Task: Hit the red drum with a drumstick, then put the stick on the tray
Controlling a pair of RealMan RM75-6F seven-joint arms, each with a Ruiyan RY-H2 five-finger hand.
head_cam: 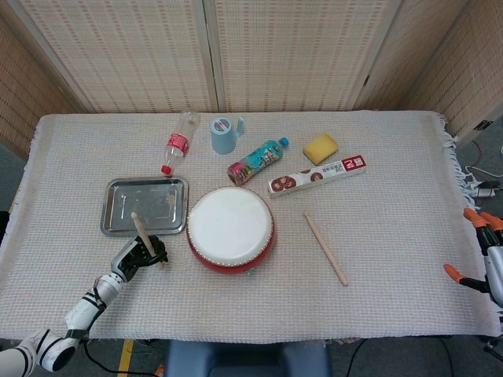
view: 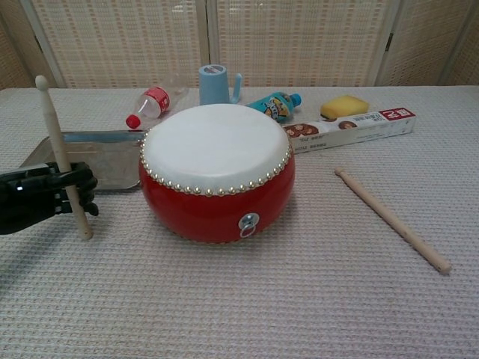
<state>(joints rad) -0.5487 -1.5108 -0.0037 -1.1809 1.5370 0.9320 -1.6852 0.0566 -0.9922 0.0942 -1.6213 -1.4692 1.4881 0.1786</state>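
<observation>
The red drum (head_cam: 231, 229) (view: 217, 170) with a white head stands mid-table. Left of it my black left hand (head_cam: 139, 250) (view: 46, 197) grips a wooden drumstick (head_cam: 145, 236) (view: 61, 152) near its lower end, holding it almost upright with its lower tip on the cloth. The metal tray (head_cam: 119, 206) (view: 109, 157) lies just behind that hand. A second drumstick (head_cam: 325, 248) (view: 392, 219) lies flat on the cloth right of the drum. My right hand (head_cam: 489, 255) shows at the far right edge of the head view, away from everything, and its orange-tipped fingers can be made out.
Behind the drum lie a plastic bottle (head_cam: 178, 141) with a red label, a blue cup (head_cam: 224, 133), a colourful bottle (head_cam: 257, 160), a yellow sponge (head_cam: 320, 147) and a long box (head_cam: 317, 174). The woven cloth covers the whole table.
</observation>
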